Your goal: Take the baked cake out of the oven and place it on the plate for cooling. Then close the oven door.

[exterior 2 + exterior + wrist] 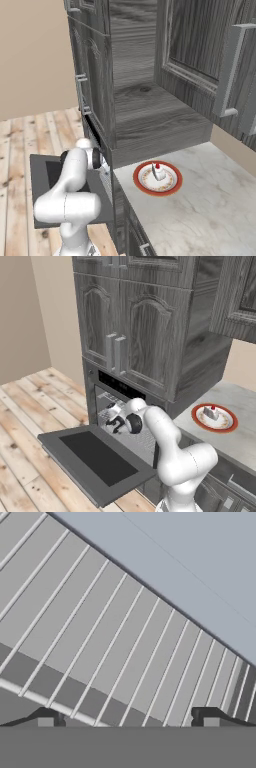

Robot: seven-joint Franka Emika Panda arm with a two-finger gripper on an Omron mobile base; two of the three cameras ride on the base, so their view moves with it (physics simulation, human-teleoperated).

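The baked cake (211, 412) is seen sitting on the plate (214, 427), a small white wedge with a red cherry on top. The plate is set on the pale stone counter (243, 431), to the right of the oven (120, 406) and well apart from the arm. From the right base view the cake (158, 172) is found near the middle of the plate (141, 171), under the grey wooden cabinets (145, 75). The oven door (97, 460) is let down flat, with its black glass window turned up toward the ceiling. The gripper (113, 415) is held at the mouth of the oven, just above the door and pointed inward. In the hand view the gripper (127, 718) is shown with its two dark fingertips (47, 717) spread wide apart, and nothing is held between them. The thin bars of the wire rack (90, 642) are seen close in front of them, with a flat grey oven wall (200, 567) beyond. The wooden floor (30, 406) is seen to the left of the oven.
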